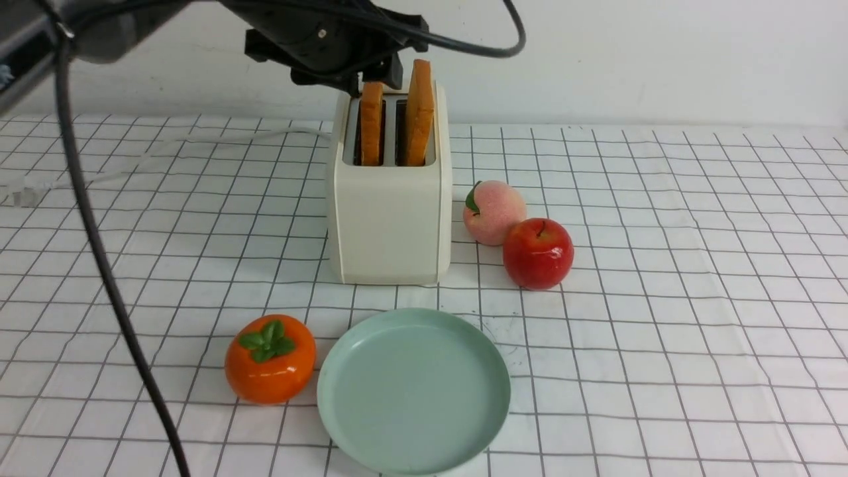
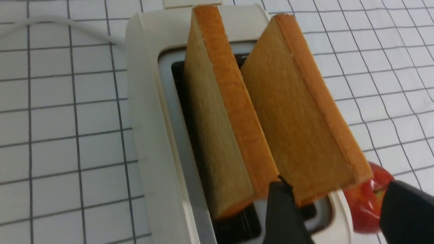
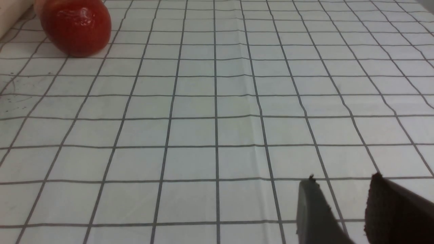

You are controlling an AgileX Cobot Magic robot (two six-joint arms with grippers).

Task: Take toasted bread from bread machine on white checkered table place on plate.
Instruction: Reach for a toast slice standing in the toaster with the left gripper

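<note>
Left wrist: wide pincer (image 2: 335, 189) astride toast (image 2: 298, 112).

- The left arm (image 1: 318, 40) ends in a blocky black housing with hard edges; a small silvery screw (image 1: 322, 33) sits on its side.
- Nearer the camera is a rounded grey section (image 1: 112, 26), blurred.
- A thick dark grey cable (image 1: 106, 278) runs from it, and a thinner black cable (image 1: 513, 36) loops beside the housing.
- The left gripper (image 2: 334, 200) has matte black fingers (image 2: 284, 217), flat and narrowing to the tips.
- The right gripper (image 3: 343, 179) has flat, dark grey pads (image 3: 313, 213) with slightly ragged tips.
</note>
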